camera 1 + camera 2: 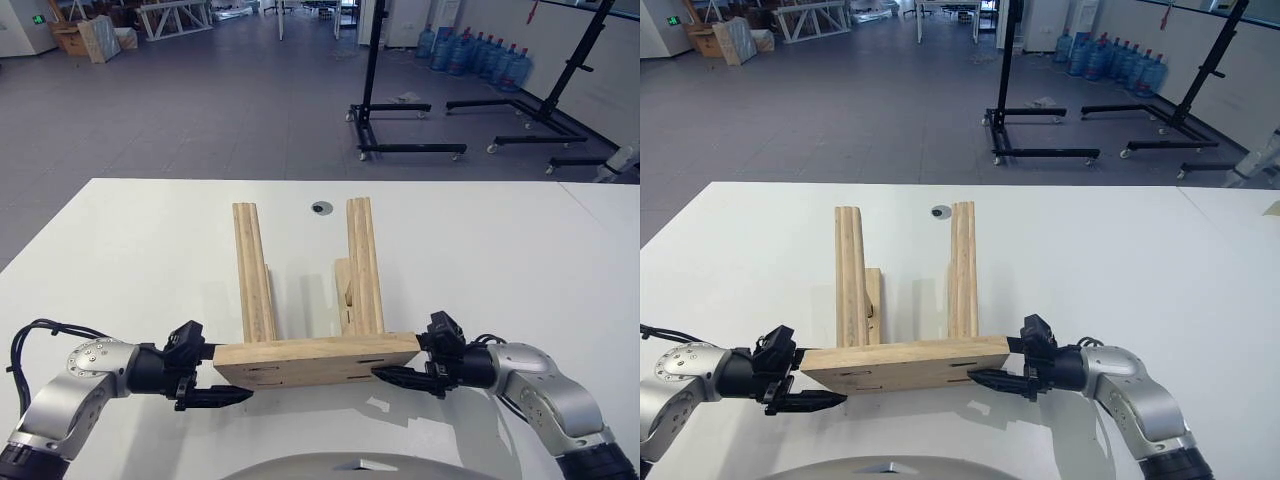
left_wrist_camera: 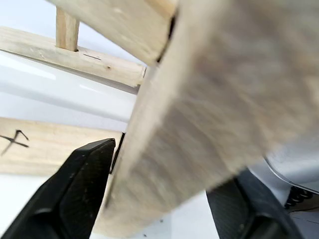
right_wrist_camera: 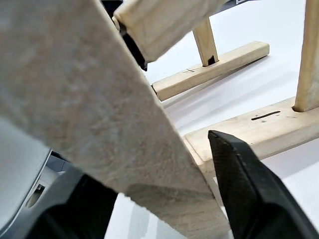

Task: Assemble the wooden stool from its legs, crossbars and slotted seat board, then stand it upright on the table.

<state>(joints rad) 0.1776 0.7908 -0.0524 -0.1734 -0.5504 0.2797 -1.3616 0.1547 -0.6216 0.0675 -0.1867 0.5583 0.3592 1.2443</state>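
Observation:
The wooden stool lies on its side on the white table [image 1: 520, 260], its two leg pairs [image 1: 253, 270] [image 1: 364, 262] pointing away from me. Bare table shows between them. The slotted seat board [image 1: 315, 360] stands on edge nearest me, slots facing me. My left gripper [image 1: 214, 373] is shut on the board's left end. My right gripper [image 1: 404, 364] is shut on its right end. In the left wrist view the board [image 2: 209, 109] sits between black fingers [image 2: 75, 194]. The right wrist view shows the board [image 3: 89, 109] beside a black finger [image 3: 244, 184].
A small round hole [image 1: 321, 208] sits in the table just beyond the leg tips. The table stretches wide to both sides of the stool. Past its far edge, black wheeled frames [image 1: 410, 110] and water bottles [image 1: 480, 50] stand on the grey floor.

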